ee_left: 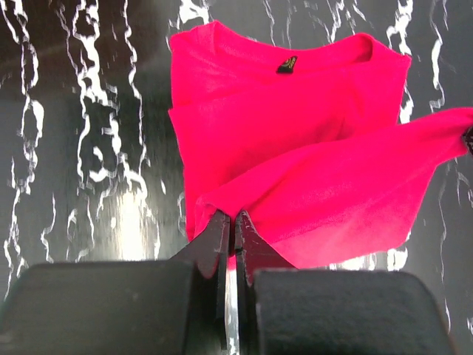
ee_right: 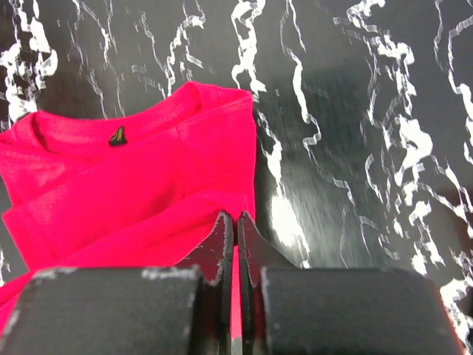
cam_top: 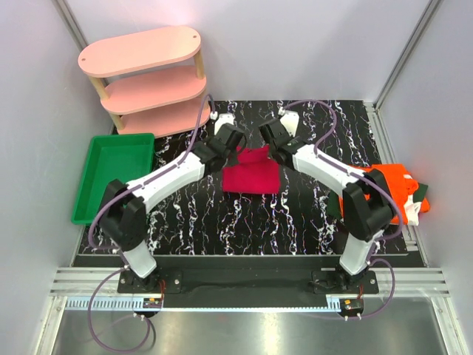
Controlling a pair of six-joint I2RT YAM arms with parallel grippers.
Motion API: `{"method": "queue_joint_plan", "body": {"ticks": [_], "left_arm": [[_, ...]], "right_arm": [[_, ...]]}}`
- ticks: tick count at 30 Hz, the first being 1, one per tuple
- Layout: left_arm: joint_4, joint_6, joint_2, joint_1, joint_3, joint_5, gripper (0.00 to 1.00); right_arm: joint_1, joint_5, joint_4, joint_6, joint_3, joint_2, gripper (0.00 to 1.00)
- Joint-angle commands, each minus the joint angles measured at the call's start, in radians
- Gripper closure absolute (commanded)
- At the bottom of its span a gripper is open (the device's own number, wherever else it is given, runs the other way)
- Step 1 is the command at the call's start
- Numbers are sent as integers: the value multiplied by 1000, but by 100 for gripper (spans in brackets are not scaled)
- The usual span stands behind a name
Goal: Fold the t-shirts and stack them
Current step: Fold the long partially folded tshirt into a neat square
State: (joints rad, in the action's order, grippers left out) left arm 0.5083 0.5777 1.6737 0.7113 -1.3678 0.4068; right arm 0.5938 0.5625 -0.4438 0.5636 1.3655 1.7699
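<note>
The crimson t-shirt (cam_top: 251, 177) lies partly folded at the middle of the marble table, collar and black label facing the wrist cameras (ee_left: 288, 65) (ee_right: 117, 136). My left gripper (cam_top: 235, 150) (ee_left: 233, 216) is shut on a lifted edge of this t-shirt, cloth pinched between the jaws. My right gripper (cam_top: 272, 150) (ee_right: 235, 217) is shut on the other corner of the same raised edge. The held hem stretches between both grippers above the rest of the t-shirt. An orange t-shirt (cam_top: 392, 185) with a dark green one (cam_top: 421, 191) under it lies crumpled at the right edge.
A green plastic tray (cam_top: 92, 185) stands at the left of the table. A pink three-tier shelf (cam_top: 144, 78) stands at the back left. The black marble table top (cam_top: 236, 222) stretches in front of the shirt.
</note>
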Motion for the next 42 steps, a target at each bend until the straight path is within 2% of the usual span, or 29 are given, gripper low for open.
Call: {"method": "queue_joint_plan", "body": {"ticks": [1, 9, 14, 17, 21, 25, 36, 42], "left_arm": [[4, -52, 75, -59, -102, -9, 100], [1, -42, 240, -128, -221, -63, 100], [-1, -38, 259, -141, -271, -69, 100], [1, -32, 219, -136, -251, -83, 100], [-13, -27, 176, -121, -177, -50, 100], [-14, -35, 193, -130, -181, 0, 100], [-14, -35, 242, -191, -277, 7, 100], [-5, -26, 352, -242, -338, -55, 100]], "right_arm": [[-57, 16, 34, -74, 121, 81, 100], [-110, -21, 43, -108, 294, 243, 100], [-120, -29, 43, -125, 340, 278, 100], [-120, -27, 45, -122, 307, 238, 100], [-120, -18, 73, -113, 178, 171, 100], [-120, -9, 100, -137, 167, 180, 100], [-141, -45, 108, -183, 401, 309, 100], [-176, -157, 106, -165, 517, 457, 100]]}}
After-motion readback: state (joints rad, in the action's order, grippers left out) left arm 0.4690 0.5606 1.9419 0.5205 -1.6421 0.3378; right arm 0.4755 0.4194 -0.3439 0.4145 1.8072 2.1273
